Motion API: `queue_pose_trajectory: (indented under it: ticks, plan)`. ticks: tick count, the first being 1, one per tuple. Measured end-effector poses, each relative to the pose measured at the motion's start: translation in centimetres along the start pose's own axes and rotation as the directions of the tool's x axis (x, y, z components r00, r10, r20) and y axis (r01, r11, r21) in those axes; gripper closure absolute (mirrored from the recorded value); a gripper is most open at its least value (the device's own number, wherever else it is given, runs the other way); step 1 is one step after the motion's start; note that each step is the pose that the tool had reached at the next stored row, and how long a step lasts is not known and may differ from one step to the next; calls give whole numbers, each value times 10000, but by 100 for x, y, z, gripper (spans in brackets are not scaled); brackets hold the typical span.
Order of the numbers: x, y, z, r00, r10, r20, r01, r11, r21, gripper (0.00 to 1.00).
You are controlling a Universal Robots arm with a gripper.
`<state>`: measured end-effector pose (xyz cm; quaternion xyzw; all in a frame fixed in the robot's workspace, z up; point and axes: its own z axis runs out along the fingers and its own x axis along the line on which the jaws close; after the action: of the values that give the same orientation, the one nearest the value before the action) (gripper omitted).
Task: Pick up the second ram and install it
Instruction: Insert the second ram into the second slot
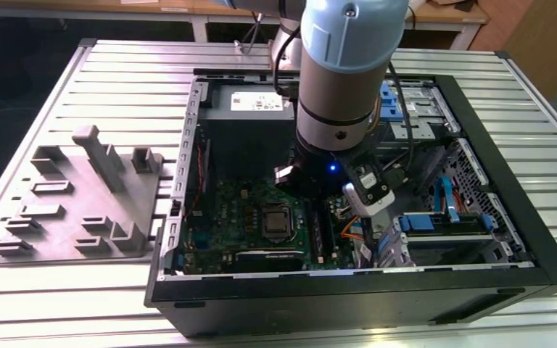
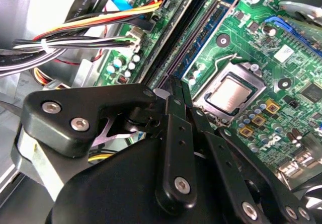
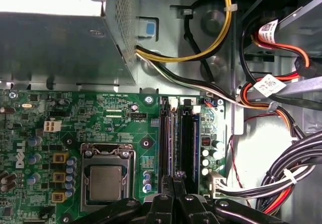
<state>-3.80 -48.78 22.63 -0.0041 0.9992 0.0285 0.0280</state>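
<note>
Inside, computer case (image 1: pixel 539 268), motherboard (image 3: pixel 115 118), cables (image 3: pixel 297 158)

In the exterior view the arm (image 1: pixel 341 80) runs off the picture's upper edge and covers the middle of the open computer case (image 1: pixel 510 210), but leaving in view the gripper beneath its wrist and the part of the motherboard (image 1: pixel 249 217) where the memory slots lie. The grey moulded tray (image 1: pixel 75 203) shows whole, and its small pockets are easy to tell apart.

In the second wrist view the gripper (image 2: pixel 175 85) and its black linkage block the near half of the board, and the fingertips meet over the slots (image 2: pixel 198 27), so whether a memory stick sits between them cannot be told.

In the first wrist view the gripper (image 3: pixel 176 176) is cut off by the picture's edge, and the slots (image 3: pixel 178 143) run under it.
</note>
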Motion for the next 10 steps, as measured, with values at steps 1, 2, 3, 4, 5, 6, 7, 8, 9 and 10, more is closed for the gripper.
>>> queue_pose_trajectory:
  ticks: [1, 2, 3, 4, 5, 6, 7, 8, 9, 10]
  plan:
    - [0, 0, 0, 10000, 0, 0, 0, 10000, 1, 92]
    - [0, 0, 1, 10000, 0, 0, 0, 10000, -1, 92]
    - [0, 0, 3, 10000, 0, 1, 0, 10000, -3, 92]
    - [0, 0, 3, 10000, 0, 1, 0, 10000, -2, 92]
    - [0, 0, 4, 10000, 0, 1, 0, 10000, -3, 92]
    - [0, 0, 5, 10000, 0, 1, 0, 10000, -3, 92]
    - [0, 0, 5, 10000, 0, 1, 0, 10000, -2, 92]
    - [0, 0, 5, 10000, 0, 1, 0, 10000, -3, 92]
    - [0, 0, 5, 10000, 3, 1, -3, 10000, -3, 92]
    - [0, 0, 5, 10000, 13, 2, -13, 10000, -3, 92]
